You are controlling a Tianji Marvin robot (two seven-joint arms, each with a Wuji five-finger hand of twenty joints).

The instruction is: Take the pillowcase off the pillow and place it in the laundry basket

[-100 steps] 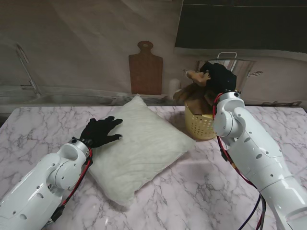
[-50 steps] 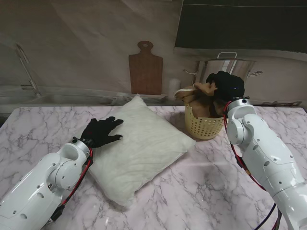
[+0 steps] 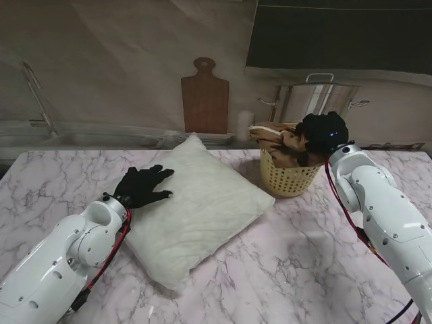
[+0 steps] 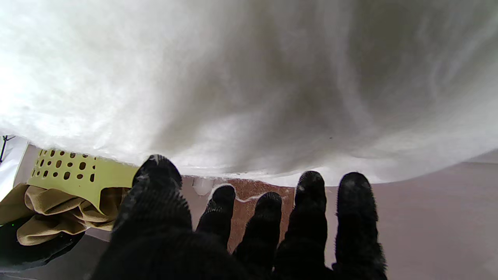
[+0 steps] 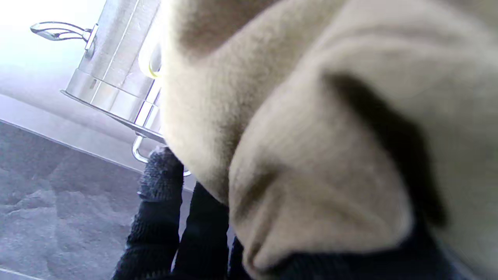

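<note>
A bare white pillow [image 3: 192,209] lies in the middle of the marble table. My left hand [image 3: 140,185] rests flat on the pillow's left corner, fingers [image 4: 311,194] spread, holding nothing; the pillow [image 4: 249,85] fills the left wrist view. The tan pillowcase [image 3: 280,143] lies bunched in the yellow laundry basket [image 3: 287,179], partly hanging over its rim. My right hand [image 3: 322,131] is at the basket's right rim, its black fingers [image 5: 159,194] under the tan pillowcase [image 5: 311,136]. Cloth hides whether that hand still grips it.
A wooden cutting board [image 3: 204,98] leans on the back wall. A steel stockpot [image 3: 317,101] stands behind the basket. The sink faucet [image 3: 37,98] is at the far left. Bare marble [image 3: 290,256] stretches nearer to me, right of the pillow.
My right hand has swung right and down, carrying the pillowcase from above the basket into it. The left hand and pillow have stayed still.
</note>
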